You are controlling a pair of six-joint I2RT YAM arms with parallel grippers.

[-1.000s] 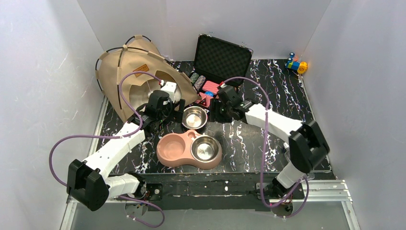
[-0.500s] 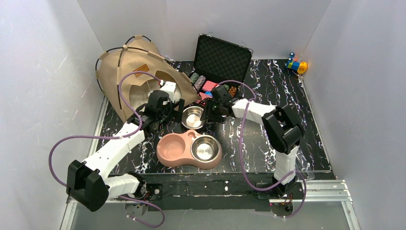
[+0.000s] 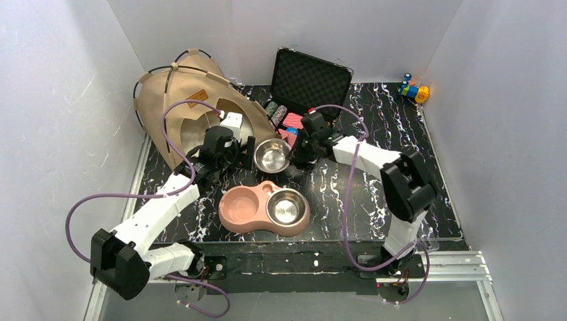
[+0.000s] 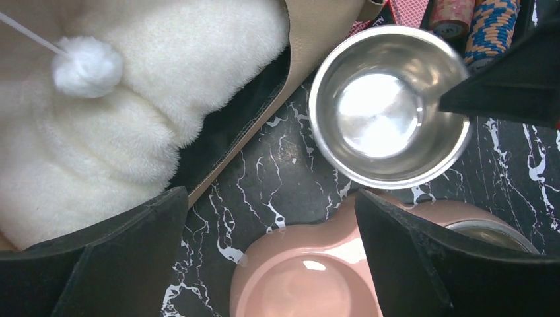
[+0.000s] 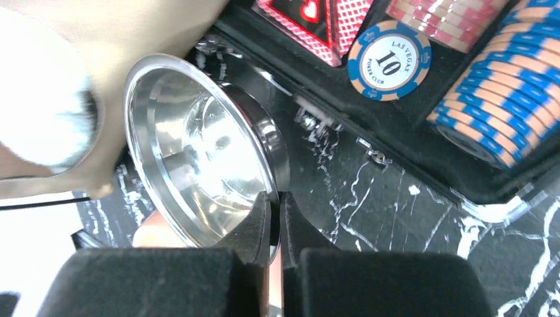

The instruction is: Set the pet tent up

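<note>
Top external view: black marbled table (image 3: 401, 134), white walls (image 3: 60, 100); at centre, right gripper (image 3: 290, 162) pinches steel bowl (image 3: 271, 155); left gripper (image 4: 269, 198) gapes near tent (image 3: 174, 100).

The domed tan canvas pet tent (image 3: 157, 100) is ribbed in thin black, with a small brown rectangular label patch (image 3: 196, 98) and an arched entrance showing a pale inside. The fluffy plush cushion (image 4: 132, 112) and its round pompom (image 4: 87, 66) are white. The flat tabletop (image 3: 401, 114) is black marble pattern with white veins. The round polished steel bowl (image 3: 272, 155) is mirror silver. The kidney-shaped plastic double feeder (image 3: 244, 208) is dusty pink. The open hard case (image 3: 311, 77) is black with dimpled charcoal foam. In it are blue-and-peach striped poker chips (image 5: 489, 99), pink chips (image 5: 449, 10), one white-faced chip with a blue rim (image 5: 389, 59) and red-patterned cards (image 5: 317, 20). The small toy (image 3: 414, 90) looks yellow and blue, perhaps with red.
</note>
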